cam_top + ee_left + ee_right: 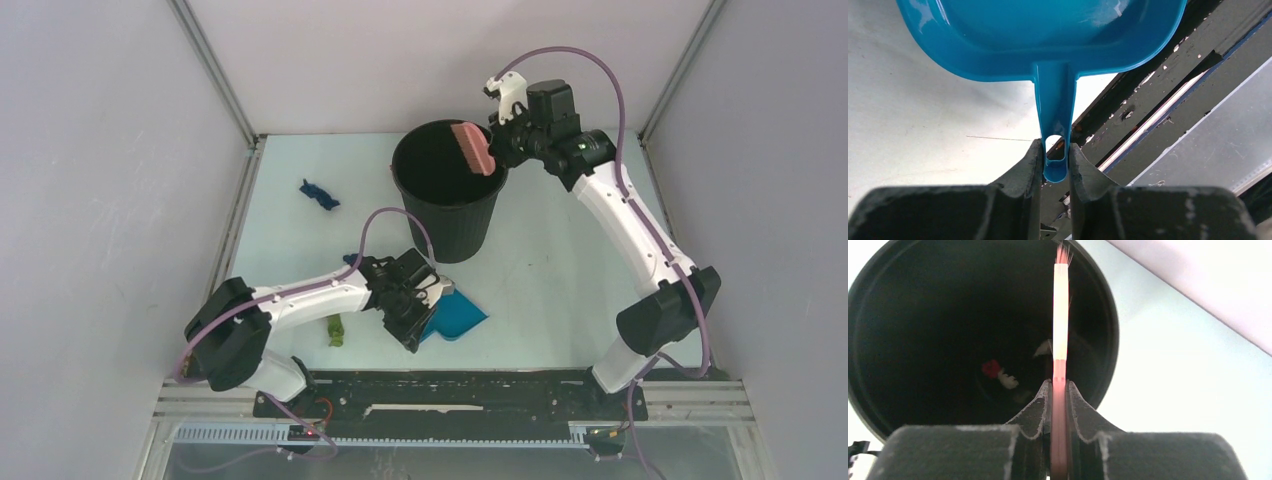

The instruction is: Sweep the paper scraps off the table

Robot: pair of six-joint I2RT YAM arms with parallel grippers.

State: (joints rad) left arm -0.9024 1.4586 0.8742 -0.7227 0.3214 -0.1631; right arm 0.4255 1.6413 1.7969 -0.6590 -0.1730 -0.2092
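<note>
A dark blue paper scrap (319, 193) lies on the mint-green table (560, 250) at the far left. A green scrap (336, 331) lies near the front, beside my left arm. A bit of blue (350, 259) shows behind the left wrist. Red and white scraps (998, 374) lie inside the black bin (447, 200). My left gripper (1055, 152) is shut on the blue dustpan's handle (1054, 125); the dustpan (455, 315) rests near the front. My right gripper (1060, 385) is shut on the pink brush (1060, 315), held over the bin's rim (472, 148).
The black bin stands at the back middle of the table. Grey walls and aluminium frame posts (215, 70) close in the left, back and right. The black arm-base rail (450, 392) runs along the front edge.
</note>
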